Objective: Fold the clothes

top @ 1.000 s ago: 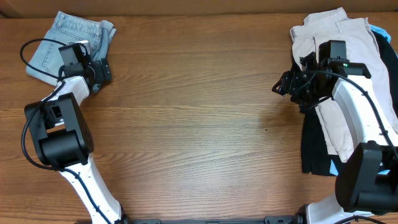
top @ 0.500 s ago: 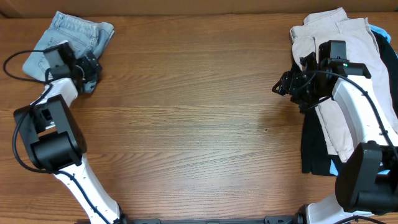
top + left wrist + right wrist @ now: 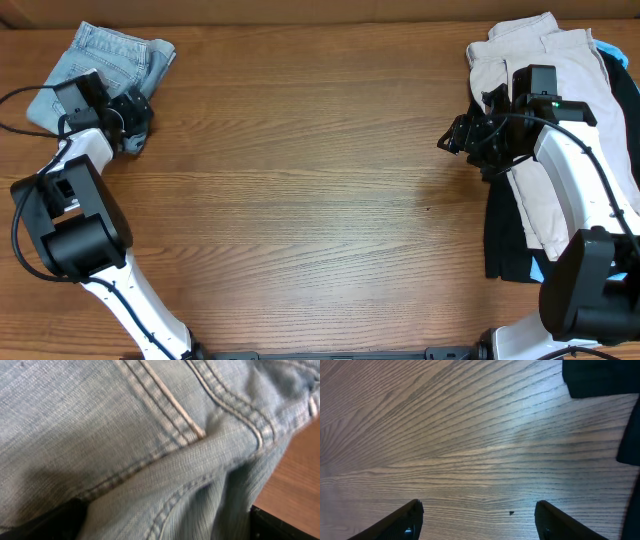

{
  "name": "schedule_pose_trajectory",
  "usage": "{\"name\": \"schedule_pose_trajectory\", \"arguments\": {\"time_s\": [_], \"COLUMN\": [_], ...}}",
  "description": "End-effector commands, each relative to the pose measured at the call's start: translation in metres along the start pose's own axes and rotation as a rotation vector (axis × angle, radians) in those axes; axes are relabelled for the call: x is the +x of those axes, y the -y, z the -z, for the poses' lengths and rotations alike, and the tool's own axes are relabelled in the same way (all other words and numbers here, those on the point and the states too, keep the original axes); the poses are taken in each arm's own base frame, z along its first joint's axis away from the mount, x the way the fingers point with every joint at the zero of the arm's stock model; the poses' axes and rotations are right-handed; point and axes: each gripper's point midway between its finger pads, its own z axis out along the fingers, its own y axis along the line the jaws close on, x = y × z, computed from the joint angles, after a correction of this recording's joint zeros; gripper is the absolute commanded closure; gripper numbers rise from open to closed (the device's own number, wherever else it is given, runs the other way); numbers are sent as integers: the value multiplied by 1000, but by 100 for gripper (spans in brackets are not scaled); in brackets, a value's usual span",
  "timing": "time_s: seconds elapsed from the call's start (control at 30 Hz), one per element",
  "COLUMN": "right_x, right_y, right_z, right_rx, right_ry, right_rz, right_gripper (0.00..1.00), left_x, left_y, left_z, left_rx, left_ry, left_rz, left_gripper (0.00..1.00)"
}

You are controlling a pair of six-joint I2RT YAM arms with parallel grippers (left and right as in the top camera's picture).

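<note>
The left end effector (image 3: 133, 115), the farther of the two, stood with jaws wide open, gripping nothing, with the denim shorts (image 3: 108, 52) directly ahead and beneath it.

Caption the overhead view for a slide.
Left hand open at the denim shorts, far-left corner; right hand open beside the piled garments.

Both arms are white shells between bulky black joint housings. The left arm (image 3: 130, 295) trails a thin black cable (image 3: 25, 91) from its wrist, and the right arm (image 3: 580, 180) has black cables along its white forearm and a small green light (image 3: 556, 103) on the black wrist block. The left pincer (image 3: 133, 118) is black, and the right pincer (image 3: 480, 522) ends in two dark, rounded fingertips (image 3: 407, 520).
</note>
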Motion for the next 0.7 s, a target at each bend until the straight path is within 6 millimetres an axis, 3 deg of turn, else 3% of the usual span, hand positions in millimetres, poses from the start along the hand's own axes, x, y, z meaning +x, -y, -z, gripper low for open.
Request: {"name": "schedule_pose_trajectory", "arguments": {"time_s": [0.0, 0.13, 0.23, 0.4, 0.67], "right_x": [-11, -12, -13, -14, -14], "right_y": [-10, -10, -10, -11, -11], "right_z": [19, 19, 19, 19, 19], "right_rx": [-8, -8, -10, -10, -9], "right_ry": [64, 66, 71, 75, 75], "right_rz": [28, 29, 31, 34, 38], "right_gripper": [25, 25, 25, 24, 23], "left_x": [-15, -70, -89, -83, -48], "left_y": [12, 37, 52, 57, 43], "left_z": [21, 63, 73, 54, 0], "left_rx": [20, -8, -14, -37, -30], "left_ry": [13, 153, 216, 222, 178], "left_rz": [-154, -362, -534, -687, -685], "left_gripper": [3, 6, 9, 9, 10]}}
